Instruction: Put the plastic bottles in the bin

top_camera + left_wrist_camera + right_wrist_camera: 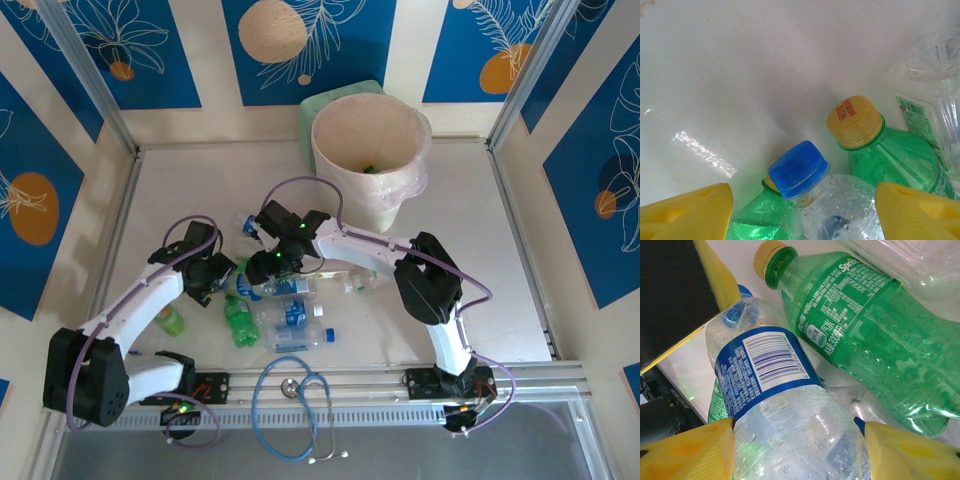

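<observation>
Right gripper (799, 424) is closing across the body of a clear blue-labelled bottle (770, 370) lying among the other plastic bottles (285, 312) on the table (480, 250); left gripper (804, 186) stands part-open astride its blue cap (797, 170), hold undeterminable; the bin (345, 175) sits well apart at the far edge.

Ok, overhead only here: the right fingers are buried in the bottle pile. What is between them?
Observer: A clear bottle with a blue label, lying lengthwise between the right fingers.
Operator: Clamped?
Observer: Cannot tell; both fingers sit close against its sides.
Operator: And the left?
Observer: Between the left fingers is a blue-capped bottle, clear, possibly the same one.
</observation>
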